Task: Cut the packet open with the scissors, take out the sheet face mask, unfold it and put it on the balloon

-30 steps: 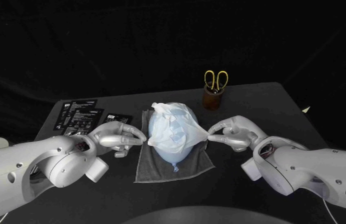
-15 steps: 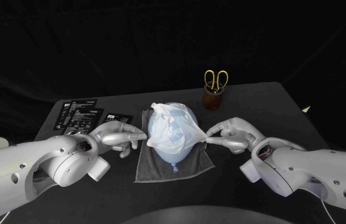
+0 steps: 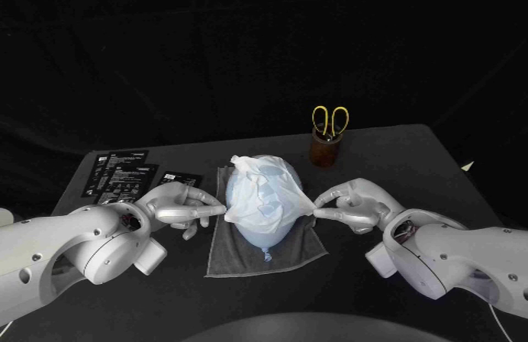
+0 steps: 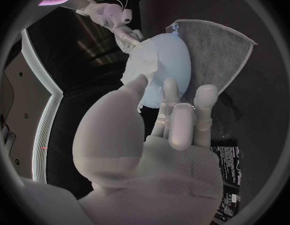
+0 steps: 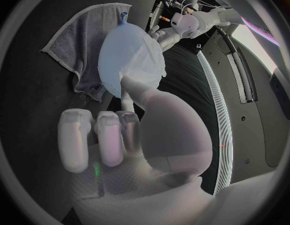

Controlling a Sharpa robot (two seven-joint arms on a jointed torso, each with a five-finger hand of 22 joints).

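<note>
A pale blue balloon (image 3: 264, 227) lies on a grey towel (image 3: 303, 250) in the middle of the table. The white sheet mask (image 3: 262, 185) is draped over the balloon's far half. My left hand (image 3: 181, 207) is at the balloon's left side, part open, its index fingertip just touching the mask's edge (image 4: 137, 67). Opposite it, my right hand (image 3: 354, 203) pinches the mask's right edge (image 5: 142, 60) between thumb and finger. The scissors (image 3: 329, 120) with yellow handles stand in a brown holder (image 3: 323, 153) behind the balloon.
Several black packets (image 3: 121, 175) lie at the table's back left, behind my left hand. The brown holder stands just beyond my right hand. The towel (image 4: 213, 50) spreads out under the balloon (image 5: 120, 45) on both sides.
My right hand's fingertips have barely moved. The left hand has edged a little toward the balloon. The mask stays draped in place.
</note>
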